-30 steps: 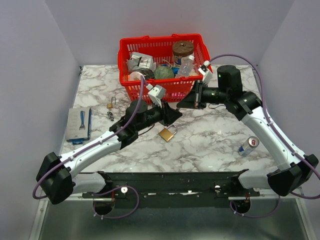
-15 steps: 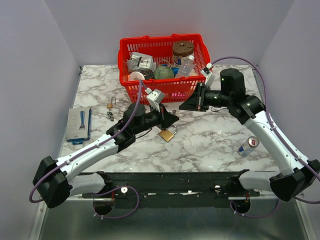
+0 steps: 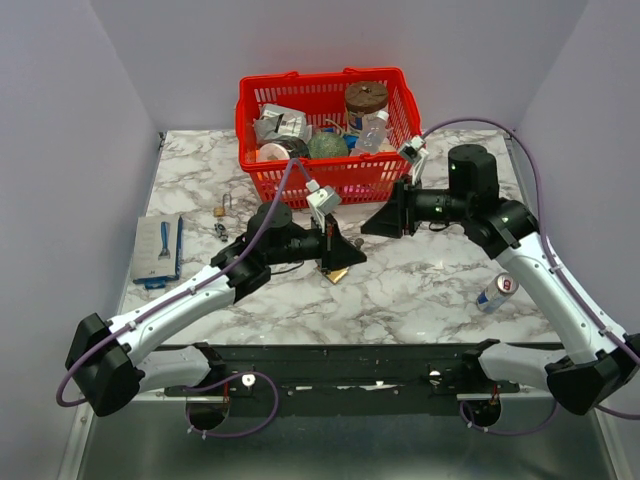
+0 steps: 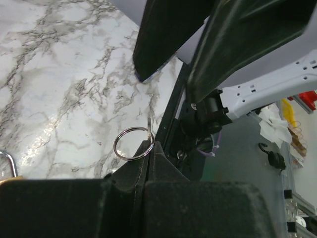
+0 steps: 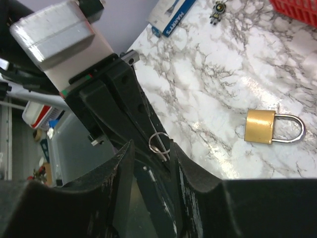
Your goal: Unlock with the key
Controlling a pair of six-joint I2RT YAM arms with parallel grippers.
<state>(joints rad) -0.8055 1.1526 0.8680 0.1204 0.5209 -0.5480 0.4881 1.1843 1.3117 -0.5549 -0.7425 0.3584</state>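
In left claw [image 4: 150, 149] | key ring [image 4: 132, 144] pinched | padlock [image 4: 6, 166] cut off at edge

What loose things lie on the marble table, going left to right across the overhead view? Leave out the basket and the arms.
blue packet → small padlock → large brass padlock → drink can

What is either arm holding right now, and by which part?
The left gripper is shut on the key, pinched near its ring, which sticks out. The right gripper holds nothing.
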